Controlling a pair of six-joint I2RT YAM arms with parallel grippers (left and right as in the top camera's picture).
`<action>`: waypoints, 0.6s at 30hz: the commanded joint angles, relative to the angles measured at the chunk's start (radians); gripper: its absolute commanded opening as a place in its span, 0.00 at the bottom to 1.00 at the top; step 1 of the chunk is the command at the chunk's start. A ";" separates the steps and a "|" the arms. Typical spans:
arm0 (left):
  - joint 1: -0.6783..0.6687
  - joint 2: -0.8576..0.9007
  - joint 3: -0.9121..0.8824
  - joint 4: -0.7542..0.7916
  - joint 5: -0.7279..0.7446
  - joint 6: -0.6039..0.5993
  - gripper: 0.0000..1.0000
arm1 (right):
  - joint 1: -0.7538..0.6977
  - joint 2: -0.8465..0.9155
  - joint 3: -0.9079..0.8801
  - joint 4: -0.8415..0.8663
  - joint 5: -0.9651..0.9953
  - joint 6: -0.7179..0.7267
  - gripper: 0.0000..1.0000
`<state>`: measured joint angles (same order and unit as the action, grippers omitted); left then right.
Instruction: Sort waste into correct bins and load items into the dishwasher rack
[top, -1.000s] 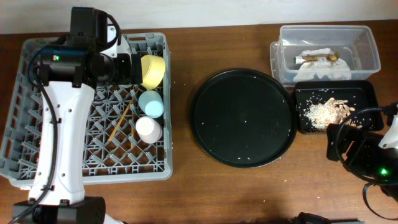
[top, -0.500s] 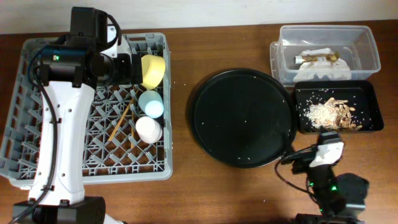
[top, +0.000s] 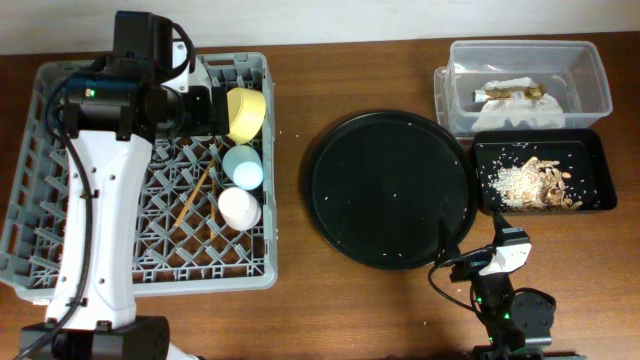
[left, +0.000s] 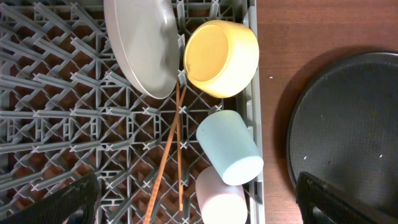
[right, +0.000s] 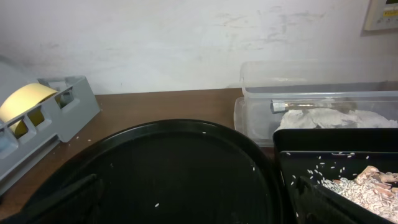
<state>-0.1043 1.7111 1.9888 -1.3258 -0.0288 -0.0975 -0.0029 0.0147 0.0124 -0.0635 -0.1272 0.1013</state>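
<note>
Broadly, the brown wood-grain bench (top: 300, 300) carries the square grey plastic dishwasher rack (top: 170, 250), a grid of upright pegs inside lattice walls. Next in size is the round black tray (top: 390, 190), matte and flecked with a few pale grains. To its far right we see the clear rectangular tub (top: 465, 70) with glossy walls, and just beside it the shallower black rectangular tray (top: 590, 145).

Inside the rack, the smooth pale grey plate (left: 140, 43) stands on edge among the pegs. Just beside it the yellow bowl (left: 221, 56) lies on its side. The light-blue cup (left: 229, 149) and the pink cup (left: 221, 199) lie tipped over along the rack's wall. The thin wooden chopsticks (left: 179, 162) rest across the grid.

The crumpled white tissue (top: 520, 112) and the brown-gold wrapper (top: 510, 93) sit in the tub. The brown and whitish scraps (top: 525, 180) lie loose in the rectangular tray.

The left fingers (left: 59, 202) are spread wide above the rack, grasping nothing. The right fingers (right: 348, 199) are likewise released, low over the bench. A wall label (right: 382, 15) carries print too small for us to read.
</note>
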 joint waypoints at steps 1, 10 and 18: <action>0.000 -0.006 0.003 0.001 0.008 0.002 0.99 | 0.010 -0.011 -0.007 -0.005 0.016 0.005 0.98; -0.004 -0.241 -0.100 0.058 -0.067 0.002 0.99 | 0.010 -0.011 -0.007 -0.005 0.016 0.005 0.98; 0.101 -1.142 -1.352 1.044 -0.073 0.095 0.99 | 0.009 -0.011 -0.007 -0.005 0.016 0.005 0.98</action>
<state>-0.0174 0.7403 0.8234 -0.3988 -0.0952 -0.0292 -0.0010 0.0113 0.0128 -0.0654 -0.1196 0.1020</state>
